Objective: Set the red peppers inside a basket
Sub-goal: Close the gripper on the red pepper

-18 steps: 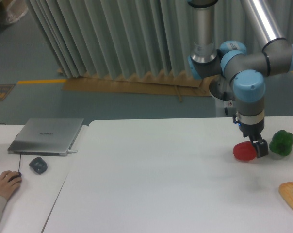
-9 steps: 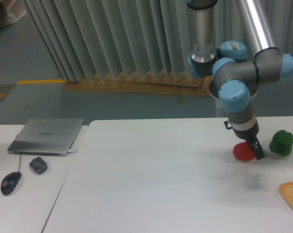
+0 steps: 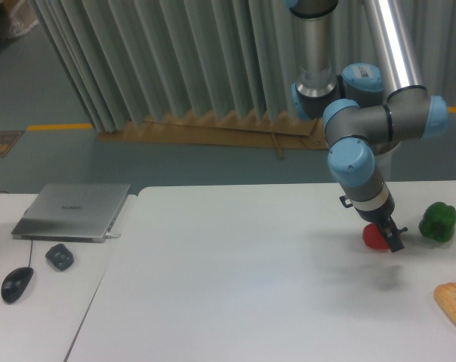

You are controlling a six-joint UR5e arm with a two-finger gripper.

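The red pepper [image 3: 372,237] is at the right of the white table [image 3: 251,286], small, glossy and partly hidden behind my gripper. My gripper [image 3: 391,240] hangs tilted from the arm, with its dark fingers open at the pepper's right side at about table height. The pepper rests on the table. No basket is in view.
A green bell pepper [image 3: 438,221] sits just right of the gripper. A tan bread-like item [image 3: 454,303] lies at the right edge. On the left side table are a closed laptop [image 3: 73,211], a small dark object [image 3: 60,256] and a mouse [image 3: 15,283].
The arm has swung left and tilted. The gripper shifted slightly left and the red pepper stayed in place. The hand on the mouse a second ago is gone.
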